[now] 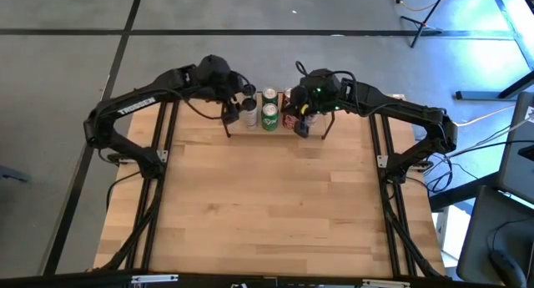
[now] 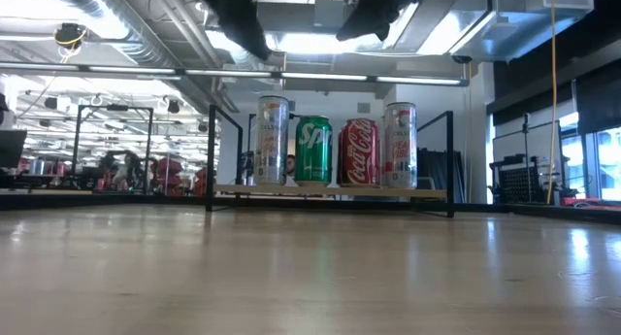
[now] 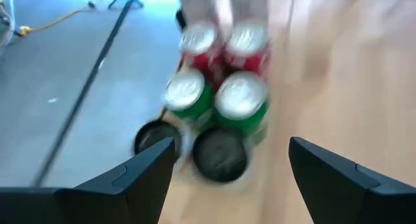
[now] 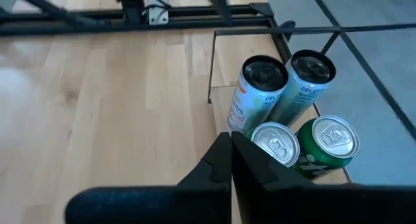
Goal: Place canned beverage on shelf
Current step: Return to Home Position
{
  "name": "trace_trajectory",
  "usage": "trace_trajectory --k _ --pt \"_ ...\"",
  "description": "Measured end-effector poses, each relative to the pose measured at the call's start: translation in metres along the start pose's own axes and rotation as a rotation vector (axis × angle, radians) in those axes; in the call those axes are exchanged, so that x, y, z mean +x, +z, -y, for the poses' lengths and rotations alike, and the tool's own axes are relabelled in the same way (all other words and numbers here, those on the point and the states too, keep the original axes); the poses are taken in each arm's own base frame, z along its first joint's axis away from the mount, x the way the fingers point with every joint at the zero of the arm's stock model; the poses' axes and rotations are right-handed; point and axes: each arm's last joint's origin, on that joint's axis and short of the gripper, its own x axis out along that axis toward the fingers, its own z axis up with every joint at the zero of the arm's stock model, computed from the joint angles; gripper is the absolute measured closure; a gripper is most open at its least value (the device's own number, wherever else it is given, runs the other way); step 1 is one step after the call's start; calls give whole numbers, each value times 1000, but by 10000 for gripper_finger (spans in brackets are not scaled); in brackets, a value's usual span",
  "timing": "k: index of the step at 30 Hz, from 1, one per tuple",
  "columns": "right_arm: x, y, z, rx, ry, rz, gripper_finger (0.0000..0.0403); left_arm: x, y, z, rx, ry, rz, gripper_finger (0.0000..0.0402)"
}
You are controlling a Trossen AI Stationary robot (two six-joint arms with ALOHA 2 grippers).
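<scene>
The shelf (image 2: 330,190), black rods on a light board, stands at the table's far edge and also shows in the high view (image 1: 229,128). Several cans stand upright on its board: a tall silver can (image 2: 272,141), a green can (image 2: 313,150), a red can (image 2: 359,152) and a tall white can (image 2: 400,146), with more behind them. My left gripper (image 3: 227,169) is open and empty above the cans at the shelf's left end (image 1: 238,103). My right gripper (image 4: 231,162) is shut and empty above the shelf's right end (image 1: 300,119).
The wooden table top (image 1: 267,204) stretches from the shelf to the near edge. The floor lies just past the shelf's far side (image 4: 364,68). Black frame rails (image 1: 158,179) run along both table sides.
</scene>
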Motion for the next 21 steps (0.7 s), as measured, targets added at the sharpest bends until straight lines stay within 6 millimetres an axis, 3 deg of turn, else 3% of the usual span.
trace_trajectory --k 6,10,17,21 --pt "-5 6 0 45 -9 10 402 -6 8 14 -158 -51 60 114" --pt "-32 11 -5 50 61 34 402 -9 9 29 -209 -91 43 136" --pt "-90 -8 -16 17 52 168 402 -39 12 47 -208 -209 127 261" --pt "-106 -33 -23 34 51 246 402 -55 13 52 -178 -236 181 340"
